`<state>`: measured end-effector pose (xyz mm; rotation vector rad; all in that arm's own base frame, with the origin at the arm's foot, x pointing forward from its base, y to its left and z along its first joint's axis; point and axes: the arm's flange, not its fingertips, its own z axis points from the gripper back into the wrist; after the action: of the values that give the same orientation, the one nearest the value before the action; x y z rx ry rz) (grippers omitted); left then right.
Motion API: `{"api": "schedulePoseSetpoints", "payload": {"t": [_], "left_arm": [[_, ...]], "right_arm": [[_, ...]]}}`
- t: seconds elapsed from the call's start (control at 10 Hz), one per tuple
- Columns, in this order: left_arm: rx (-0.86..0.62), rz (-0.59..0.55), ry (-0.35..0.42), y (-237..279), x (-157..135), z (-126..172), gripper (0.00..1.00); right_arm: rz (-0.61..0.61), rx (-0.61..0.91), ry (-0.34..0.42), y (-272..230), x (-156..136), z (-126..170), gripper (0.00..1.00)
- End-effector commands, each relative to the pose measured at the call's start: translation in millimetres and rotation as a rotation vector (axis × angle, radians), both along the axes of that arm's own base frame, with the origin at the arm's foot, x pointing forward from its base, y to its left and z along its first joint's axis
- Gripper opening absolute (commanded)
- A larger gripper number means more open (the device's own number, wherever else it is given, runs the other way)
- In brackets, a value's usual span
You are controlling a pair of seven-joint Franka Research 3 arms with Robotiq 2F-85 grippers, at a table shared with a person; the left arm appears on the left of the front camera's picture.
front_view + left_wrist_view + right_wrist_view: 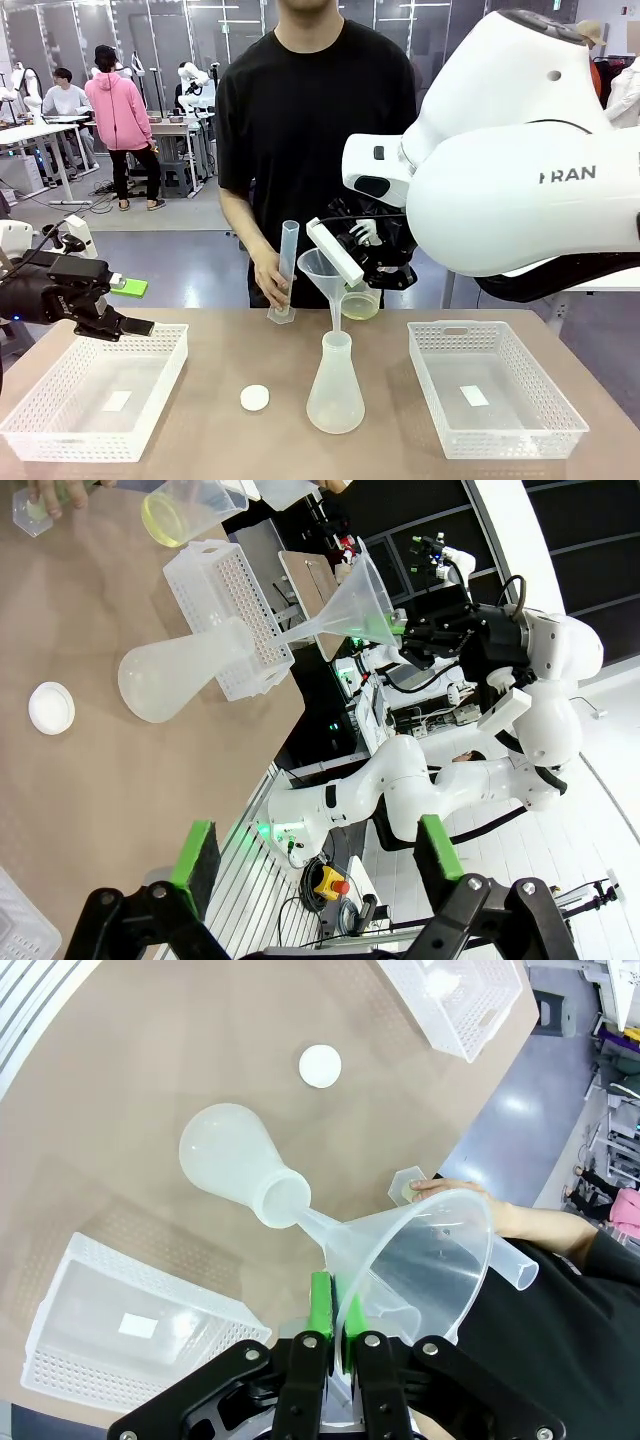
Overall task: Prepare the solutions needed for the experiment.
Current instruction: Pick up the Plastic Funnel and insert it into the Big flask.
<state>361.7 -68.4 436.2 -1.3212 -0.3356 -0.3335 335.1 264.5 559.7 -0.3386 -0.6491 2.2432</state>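
The brown desk [215, 345] carries two white mesh baskets, the left basket [70, 440] and the right basket [500, 440], set well apart with the glassware between them. The right claw [335, 1305] reaches in over the middle of the desk, its green pads pressed together on the rim of a clear funnel [322, 268], clamped on it. The left claw [132, 306] hangs above the far corner of the left basket with its jaws wide apart, holding and touching nothing. A whitish flask [335, 395] stands upright on the desk between the baskets, and the funnel's stem runs down into its neck. Behind the funnel a person's hand [270, 285] grips a tall cylinder [287, 265] that stands on the desk's far edge, just beside the funnel. A small beaker [362, 303] sits just behind and to the right of the funnel's bowl, under the right claw; what holds it I cannot tell, since the arm blocks the sight. The solution [360, 308], pale yellow and shallow, lies in the bottom of that beaker. A white round cap [255, 398] lies flat on the desk, just left of the flask.
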Motion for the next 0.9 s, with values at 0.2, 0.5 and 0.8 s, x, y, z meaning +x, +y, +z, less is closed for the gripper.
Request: {"api": "schedulePoseSetpoints", "payload": {"t": [0.2, 0.5, 0.8], "left_arm": [[-0.004, -0.014, -0.018, 0.6, -1.5, -1.5, 1.00], [-0.004, -0.014, -0.018, 0.6, -1.5, -1.5, 1.00], [-0.004, -0.014, -0.018, 0.6, -1.5, -1.5, 1.00]], "right_arm": [[0.002, 0.008, -0.013, -0.5, 13.3, -14.1, 0.04], [-0.007, 0.009, 0.003, -2.9, 21.1, -28.0, 0.04], [0.029, 0.044, 0.020, -4.9, 29.2, -47.0, 0.04]]}}
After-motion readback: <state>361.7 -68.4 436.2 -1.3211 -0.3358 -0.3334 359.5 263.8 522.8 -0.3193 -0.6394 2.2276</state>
